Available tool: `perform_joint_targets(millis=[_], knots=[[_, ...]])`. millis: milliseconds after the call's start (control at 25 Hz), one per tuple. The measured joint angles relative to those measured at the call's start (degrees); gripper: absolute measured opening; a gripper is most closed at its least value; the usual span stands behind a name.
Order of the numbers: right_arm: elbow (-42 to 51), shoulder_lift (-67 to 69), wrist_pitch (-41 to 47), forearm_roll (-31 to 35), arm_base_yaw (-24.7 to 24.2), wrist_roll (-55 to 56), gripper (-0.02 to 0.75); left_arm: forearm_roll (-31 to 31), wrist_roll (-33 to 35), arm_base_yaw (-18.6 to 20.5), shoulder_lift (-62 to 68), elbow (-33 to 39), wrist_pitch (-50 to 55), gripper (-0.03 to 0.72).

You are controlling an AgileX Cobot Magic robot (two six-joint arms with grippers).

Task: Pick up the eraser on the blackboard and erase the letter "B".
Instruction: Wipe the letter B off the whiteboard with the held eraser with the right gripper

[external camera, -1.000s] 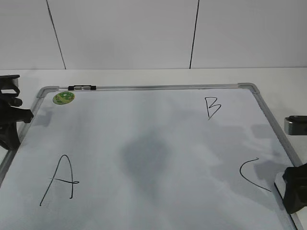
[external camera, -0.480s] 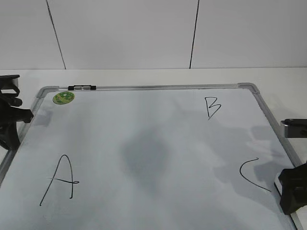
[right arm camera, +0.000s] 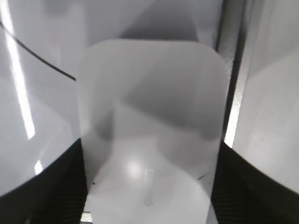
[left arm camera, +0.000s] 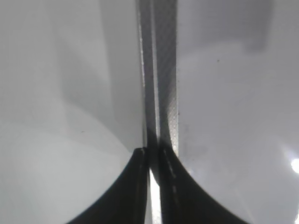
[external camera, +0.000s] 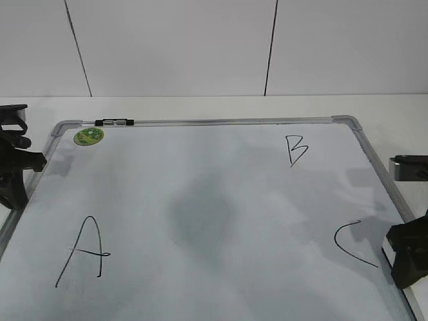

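Exterior view: we see the large pale glossy blackboard with grey metal frame lying flat on the white counter, filling most of it; the small thin black letter "B" sits toward the far right corner; a large black "A" near the near left corner, a curved black "C" near the right edge; a round green magnet and a small black-and-clear marker at the far left corner; the black left gripper is at the left edge, the black right gripper at the near right corner, over the frame, with a sliver of white at its inner side.

Left wrist view: the left gripper has its dark fingers pressed nearly together, clenched on nothing, just above the board's grey frame rail.

Right wrist view: the white oblong plastic eraser with rounded ends lies on the board just beside the right frame rail; the right gripper has its dark fingers flanking both long sides; they press it.
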Motion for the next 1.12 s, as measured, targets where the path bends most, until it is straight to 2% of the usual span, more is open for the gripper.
perform_joint_targets(millis=[440,600,840,1120], knots=[[-1.89,0.00,-0.98,0.21,0.00,0.00,0.529,0.00,0.00,0.00,0.00,0.00,0.00,0.040],[-6.02,0.00,2.50,1.65,0.00,0.00,0.529,0.00,0.00,0.00,0.00,0.00,0.00,0.040],[-18.16,2.11,9.58,1.86,0.00,0.71,0.529,0.00,0.00,0.00,0.00,0.00,0.00,0.040],[-34.30,14.26,14.40,1.95,0.00,1.47,0.528,-0.41,0.00,0.00,0.00,0.00,0.00,0.039]])
